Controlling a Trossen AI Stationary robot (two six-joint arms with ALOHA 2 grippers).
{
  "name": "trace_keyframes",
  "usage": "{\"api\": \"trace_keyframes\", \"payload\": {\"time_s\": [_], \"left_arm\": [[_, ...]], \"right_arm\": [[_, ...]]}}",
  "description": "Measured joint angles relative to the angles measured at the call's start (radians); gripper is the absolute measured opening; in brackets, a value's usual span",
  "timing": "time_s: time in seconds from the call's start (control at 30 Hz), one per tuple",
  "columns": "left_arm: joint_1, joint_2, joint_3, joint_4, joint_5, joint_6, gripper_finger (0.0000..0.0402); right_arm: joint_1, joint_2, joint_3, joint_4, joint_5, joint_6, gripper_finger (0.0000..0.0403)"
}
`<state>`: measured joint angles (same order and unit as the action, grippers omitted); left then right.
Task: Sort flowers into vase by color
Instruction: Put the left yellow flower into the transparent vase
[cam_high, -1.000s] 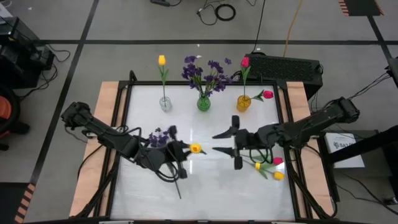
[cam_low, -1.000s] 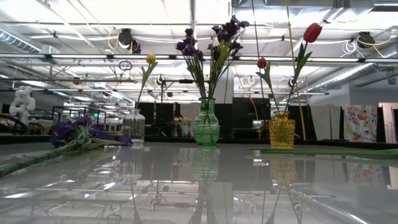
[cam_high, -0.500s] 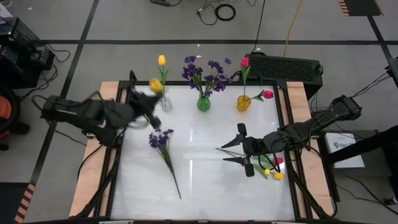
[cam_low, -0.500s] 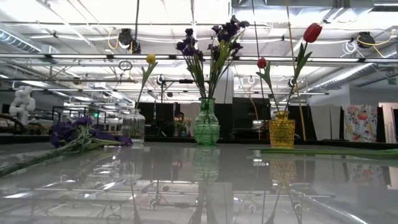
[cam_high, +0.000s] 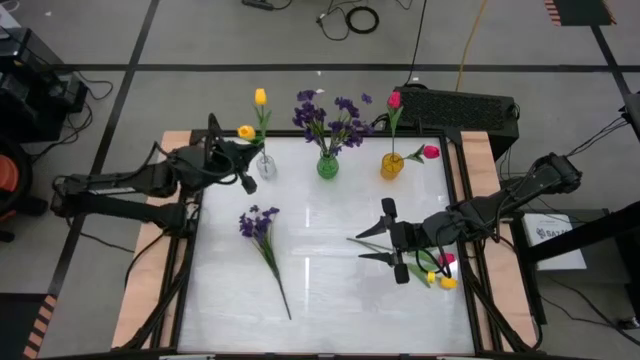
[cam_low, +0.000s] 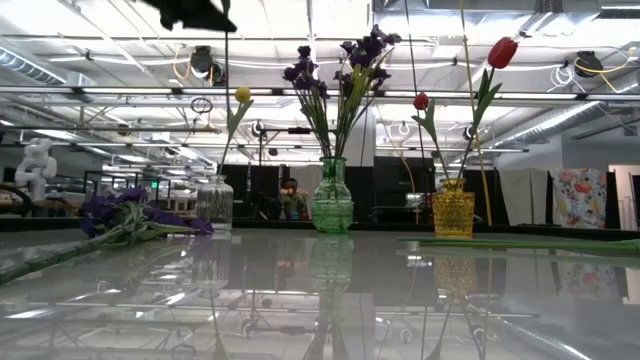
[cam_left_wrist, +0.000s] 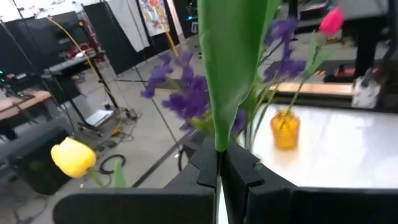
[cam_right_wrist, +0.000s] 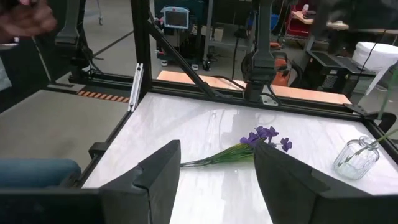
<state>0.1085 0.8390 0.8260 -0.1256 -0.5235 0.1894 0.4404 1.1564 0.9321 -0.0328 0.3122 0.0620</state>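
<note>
We find a yellow tulip (cam_high: 246, 132) clamped by its green stem in the left gripper (cam_high: 237, 160), held above the clear vase (cam_high: 265, 166) at the table's far left, where another yellow bloom (cam_high: 260, 97) already stands. Green vase (cam_high: 327, 165) carries purple blossoms; amber vase (cam_high: 391, 165) carries pink-red tulips. A purple bunch (cam_high: 259, 222) lies loose on the white table (cam_high: 330, 300). Right gripper (cam_high: 378, 247) hovers with fingers spread, holding nothing, beside tulips (cam_high: 443, 270) lying at the right edge.
</note>
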Motion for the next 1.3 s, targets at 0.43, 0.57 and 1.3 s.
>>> {"api": "trace_keyframes", "payload": {"time_s": [0.43,0.57,1.3], "left_arm": [[0.198,-0.018,-0.198,0.114,0.153,0.029,0.0005],[0.243,-0.018,-0.199,0.12,0.185,0.038,0.0005],[0.35,-0.017,-0.199,0.072,0.339,0.014,0.001]], "right_arm": [[-0.003,0.0,0.0,-0.011,0.004,-0.045,0.0196],[-0.02,0.0,0.0,-0.009,0.005,-0.057,0.0196],[-0.1,0.0,0.0,-0.009,0.0,-0.108,0.0196]]}}
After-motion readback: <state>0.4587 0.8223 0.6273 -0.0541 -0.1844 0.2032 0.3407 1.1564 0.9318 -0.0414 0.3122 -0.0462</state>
